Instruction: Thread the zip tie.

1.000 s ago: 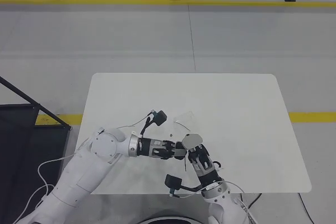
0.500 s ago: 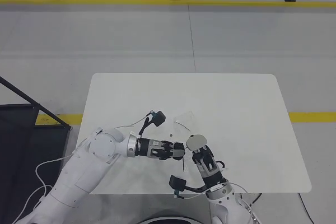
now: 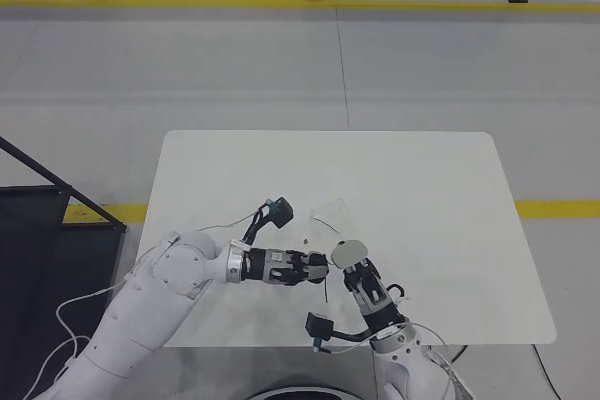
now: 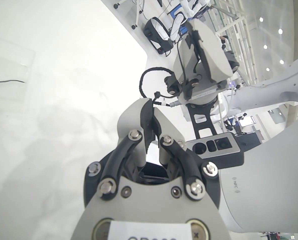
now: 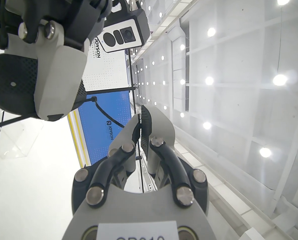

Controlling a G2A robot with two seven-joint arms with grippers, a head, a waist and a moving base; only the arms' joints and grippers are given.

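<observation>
Two grippers sit close together above the near part of the table [image 3: 430, 200]. The left gripper [image 4: 149, 117] has its pads pressed together, seemingly on the head end of the zip tie [image 5: 106, 116]. The right gripper [image 5: 139, 124] is clamped on the strap further along, so the tie bows in the air between them. A clear box [image 3: 327, 213] lies just beyond on the table. Risks: the strap looks thin and springy, so it could twist or slip in the pads and miss the head slot. The grippers are near touching, and a small misjudged push could knock them together.
</observation>
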